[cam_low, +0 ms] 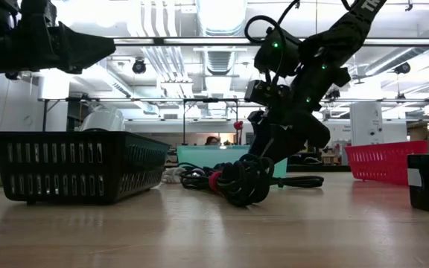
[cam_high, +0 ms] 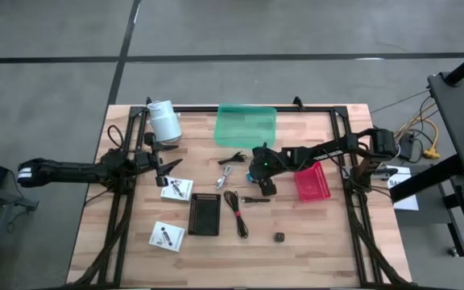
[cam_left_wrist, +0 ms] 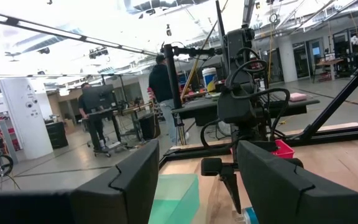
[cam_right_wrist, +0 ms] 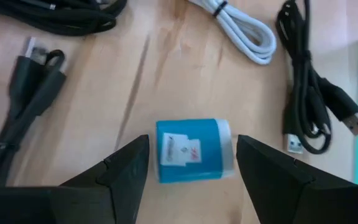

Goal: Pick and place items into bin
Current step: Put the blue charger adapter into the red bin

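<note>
Blue piece [cam_right_wrist: 191, 150] between open right gripper [cam_right_wrist: 191, 168] fingers; pick step: lower, close. Left gripper [cam_left_wrist: 194, 180] open, waiting far left.

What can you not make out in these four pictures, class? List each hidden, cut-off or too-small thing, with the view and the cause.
- Print on the white cards: high view, too small to read.
- Blue piece: its label is blurred in the right wrist view; in the high view the right gripper covers it.
- Black basket contents: low view, its wall hides them.
- Small black cube: high view, too small to identify.
</note>
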Robot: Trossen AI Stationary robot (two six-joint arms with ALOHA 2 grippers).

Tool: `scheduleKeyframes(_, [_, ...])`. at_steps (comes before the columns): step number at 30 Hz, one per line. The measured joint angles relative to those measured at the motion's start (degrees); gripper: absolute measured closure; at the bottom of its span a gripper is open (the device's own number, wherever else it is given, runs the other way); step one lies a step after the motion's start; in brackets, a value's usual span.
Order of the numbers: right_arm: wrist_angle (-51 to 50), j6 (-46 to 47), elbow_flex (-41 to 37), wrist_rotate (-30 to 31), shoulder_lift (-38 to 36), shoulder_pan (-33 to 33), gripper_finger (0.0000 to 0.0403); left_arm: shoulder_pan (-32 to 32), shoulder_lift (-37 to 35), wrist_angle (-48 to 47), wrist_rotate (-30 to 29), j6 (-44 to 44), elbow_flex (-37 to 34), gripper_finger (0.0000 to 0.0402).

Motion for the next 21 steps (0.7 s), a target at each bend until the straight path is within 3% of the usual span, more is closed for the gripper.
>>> scheduleKeyframes(21, [-0.2,0.1,0.1,-0.7,1.0,0.0,0.021,0.0,0.0,0.0,0.0,0.0,0.0,0.0201])
